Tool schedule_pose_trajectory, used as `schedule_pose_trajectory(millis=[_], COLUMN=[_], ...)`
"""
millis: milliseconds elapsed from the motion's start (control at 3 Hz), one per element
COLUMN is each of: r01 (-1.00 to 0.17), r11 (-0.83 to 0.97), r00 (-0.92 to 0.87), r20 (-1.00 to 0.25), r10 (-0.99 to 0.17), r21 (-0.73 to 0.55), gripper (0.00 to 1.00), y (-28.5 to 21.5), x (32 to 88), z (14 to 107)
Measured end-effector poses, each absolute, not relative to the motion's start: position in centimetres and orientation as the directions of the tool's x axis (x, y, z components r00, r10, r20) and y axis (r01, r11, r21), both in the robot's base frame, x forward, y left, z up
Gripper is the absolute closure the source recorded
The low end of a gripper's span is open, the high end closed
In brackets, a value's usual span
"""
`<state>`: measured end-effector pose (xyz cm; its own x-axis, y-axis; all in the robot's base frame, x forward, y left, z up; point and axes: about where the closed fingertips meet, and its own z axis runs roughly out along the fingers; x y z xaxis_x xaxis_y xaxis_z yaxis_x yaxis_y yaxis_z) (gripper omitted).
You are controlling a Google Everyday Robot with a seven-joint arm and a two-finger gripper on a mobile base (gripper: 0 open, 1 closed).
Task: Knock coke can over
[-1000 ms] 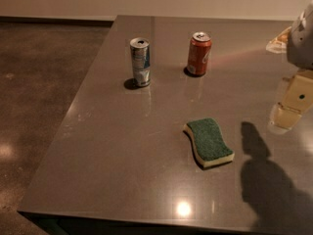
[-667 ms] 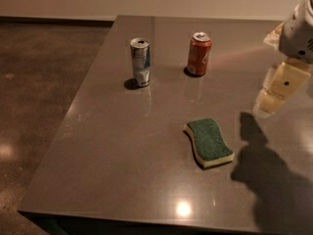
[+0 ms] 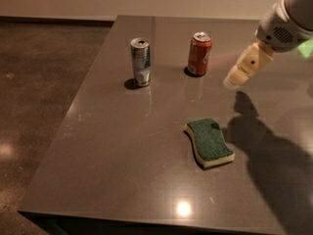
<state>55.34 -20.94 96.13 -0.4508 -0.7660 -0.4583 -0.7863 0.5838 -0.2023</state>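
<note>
The coke can (image 3: 199,53) is red-orange with a silver top and stands upright on the far middle of the grey table (image 3: 127,151). My gripper (image 3: 234,81) comes in from the upper right, its cream-coloured tip pointing down and left. It hangs above the table to the right of the coke can, a short gap away and not touching it. Nothing is held in it.
A silver-and-blue can (image 3: 141,62) stands upright to the left of the coke can. A green-topped yellow sponge (image 3: 209,142) lies in front of the gripper, nearer the camera. The table's left edge drops to a brown floor (image 3: 39,82).
My gripper has moved left and toward the far side, closing the gap to the coke can. Both cans and the sponge have not moved.
</note>
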Motion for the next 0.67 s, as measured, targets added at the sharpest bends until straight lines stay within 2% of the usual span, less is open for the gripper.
schedule_pose_trajectory(millis=[667], r01=[-0.69], r11=[0.711], r00=[-0.526], r20=[-0.582], r10=[-0.619], r21=[-0.133], gripper=[0.0], y=[-20.0], x=[62.5], z=[94.9])
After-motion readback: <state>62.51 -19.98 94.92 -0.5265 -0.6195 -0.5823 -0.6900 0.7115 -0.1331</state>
